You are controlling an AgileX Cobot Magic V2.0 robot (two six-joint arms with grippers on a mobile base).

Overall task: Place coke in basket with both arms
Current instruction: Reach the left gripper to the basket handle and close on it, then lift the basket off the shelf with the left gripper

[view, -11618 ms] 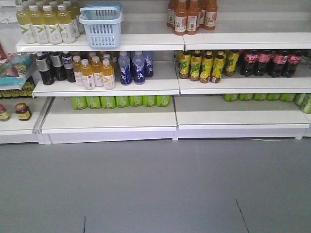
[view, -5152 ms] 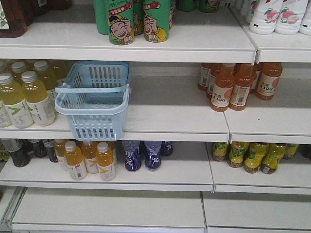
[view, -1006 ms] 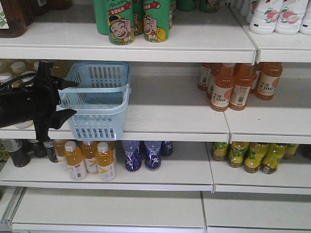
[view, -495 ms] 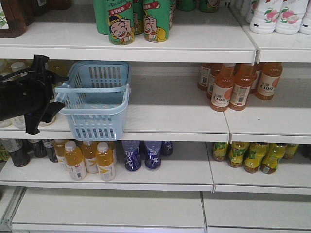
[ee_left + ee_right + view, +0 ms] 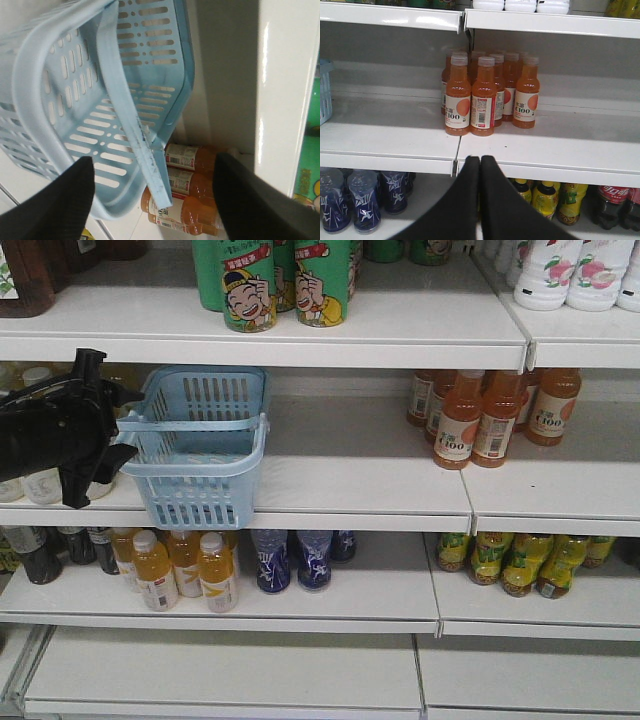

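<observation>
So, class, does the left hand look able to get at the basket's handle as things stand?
Probably yes: the open left hand has its fingers either side of the handle of the basket, with nothing in between.

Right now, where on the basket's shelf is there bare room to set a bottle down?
Bare: the middle shelf between the basket and the orange bottles. The front of the bottom shelf is also bare. Crowded: left of the basket, where the open left gripper sits in front of pale bottles.
</observation>
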